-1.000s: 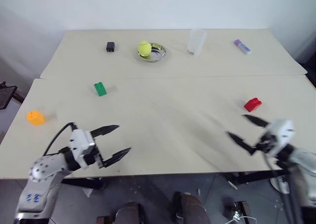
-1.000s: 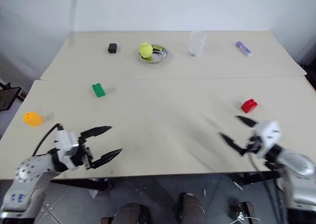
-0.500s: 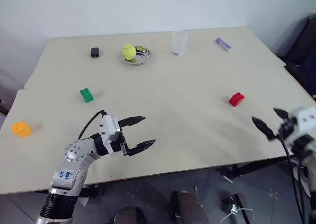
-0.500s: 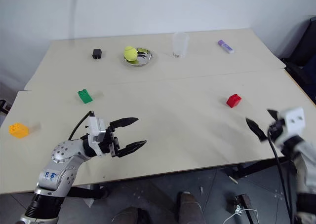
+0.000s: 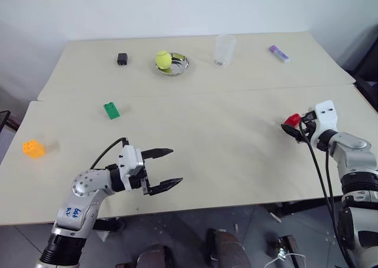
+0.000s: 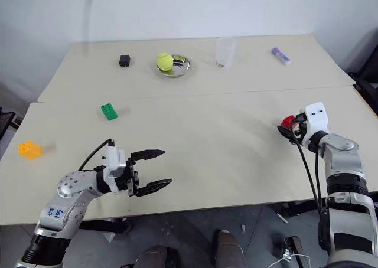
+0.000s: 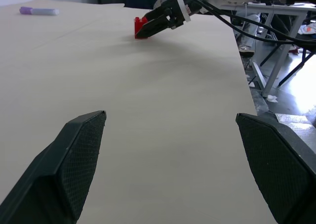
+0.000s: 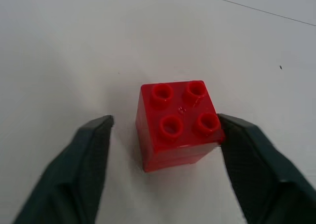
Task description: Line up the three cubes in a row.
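Straddling the red cube (image 8: 177, 125) near the desk's (image 5: 224, 156) right edge, the right tool (image 5: 299, 126) has one finger touching it, the other just apart, not yet clamped. The left tool (image 5: 160, 169) hovers released; green cube (image 5: 111, 110) and orange-yellow cube (image 5: 33, 148) lie well apart at left, awaiting alignment.

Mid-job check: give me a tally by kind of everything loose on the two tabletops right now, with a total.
Toy-brick cubes: 3 (red cube, green cube, orange-yellow cube)
Small black block: 1
Tennis ball: 1
Metal dish under the ball: 1
Clear cup: 1
Purple marker: 1
Total: 8
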Robot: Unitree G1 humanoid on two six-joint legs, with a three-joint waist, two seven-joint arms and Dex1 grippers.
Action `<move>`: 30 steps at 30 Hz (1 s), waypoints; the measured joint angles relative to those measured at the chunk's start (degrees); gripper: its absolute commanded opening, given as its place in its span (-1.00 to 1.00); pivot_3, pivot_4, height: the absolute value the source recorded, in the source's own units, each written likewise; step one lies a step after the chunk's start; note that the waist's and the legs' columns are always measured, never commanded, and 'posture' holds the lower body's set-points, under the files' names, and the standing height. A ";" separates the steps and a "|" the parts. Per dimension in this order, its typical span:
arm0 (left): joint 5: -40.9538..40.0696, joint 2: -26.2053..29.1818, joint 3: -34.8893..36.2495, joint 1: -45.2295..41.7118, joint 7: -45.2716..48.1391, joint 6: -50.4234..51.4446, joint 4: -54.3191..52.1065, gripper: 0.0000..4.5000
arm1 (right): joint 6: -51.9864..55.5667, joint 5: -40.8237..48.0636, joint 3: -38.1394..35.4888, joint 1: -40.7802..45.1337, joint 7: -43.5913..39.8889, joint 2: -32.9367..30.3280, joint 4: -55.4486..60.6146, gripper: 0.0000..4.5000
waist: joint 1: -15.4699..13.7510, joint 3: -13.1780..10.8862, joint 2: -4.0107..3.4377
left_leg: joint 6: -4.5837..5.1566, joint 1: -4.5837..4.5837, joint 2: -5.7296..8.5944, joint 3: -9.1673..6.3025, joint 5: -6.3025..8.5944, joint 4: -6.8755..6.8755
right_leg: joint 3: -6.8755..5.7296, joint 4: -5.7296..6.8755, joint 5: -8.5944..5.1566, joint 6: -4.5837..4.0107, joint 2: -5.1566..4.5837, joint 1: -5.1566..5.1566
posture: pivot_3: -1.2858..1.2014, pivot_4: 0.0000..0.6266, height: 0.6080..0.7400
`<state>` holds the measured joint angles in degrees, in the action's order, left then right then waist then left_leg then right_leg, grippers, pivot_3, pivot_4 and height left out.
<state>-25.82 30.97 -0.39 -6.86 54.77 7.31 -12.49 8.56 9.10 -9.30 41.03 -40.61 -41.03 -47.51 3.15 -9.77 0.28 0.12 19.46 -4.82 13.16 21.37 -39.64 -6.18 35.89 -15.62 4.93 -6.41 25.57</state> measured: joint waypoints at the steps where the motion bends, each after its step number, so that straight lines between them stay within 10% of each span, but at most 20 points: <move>1: 0.14 -0.01 0.16 0.00 -0.19 -0.05 0.04 1.00 | -0.35 0.10 -0.05 0.01 -0.74 0.00 -0.01 -0.02 | 0.05 0.00 0.00 | -0.01 -0.01 0.00 0.00 0.00 0.00 | 0.00 -0.01 0.00 0.00 0.00 0.00 | 0.03 -0.52 1.00; 4: 0.37 0.00 0.61 0.00 -0.49 -0.37 0.33 1.00 | -1.67 0.76 -0.02 0.00 -4.56 0.00 -0.01 -0.35 | 0.08 0.00 -0.01 | -0.01 -0.05 -0.01 0.00 -0.01 0.00 | 0.02 -0.01 0.00 0.00 0.00 0.00 | 0.03 -0.52 1.00; 16: 0.71 3.28 6.47 6.96 -1.26 -0.81 1.35 1.00 | -3.42 5.21 15.64 1.68 -36.87 5.83 23.60 -0.35 | 0.23 -0.05 -0.08 | -0.08 -0.21 -0.13 -0.16 0.05 0.02 | 0.05 0.05 -0.02 -0.05 0.01 0.08 | 0.03 -0.52 1.00; 30: 0.38 3.53 9.67 14.87 -4.15 0.04 -3.68 1.00 | -12.59 -0.20 22.85 3.78 -40.80 13.17 13.18 -0.35 | 0.15 -0.05 -0.08 | -0.04 -0.08 -0.09 -0.03 0.11 0.01 | -0.16 0.07 -0.04 -0.07 -0.05 0.13 | 0.03 -0.52 1.00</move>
<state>-25.45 34.51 9.28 8.00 50.62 7.35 -16.18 -4.03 8.90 13.55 44.81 -81.41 -27.85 -34.32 3.30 -9.82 0.21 0.09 19.38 -4.91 13.14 21.48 -39.63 -6.34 35.96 -15.66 4.86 -6.45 25.70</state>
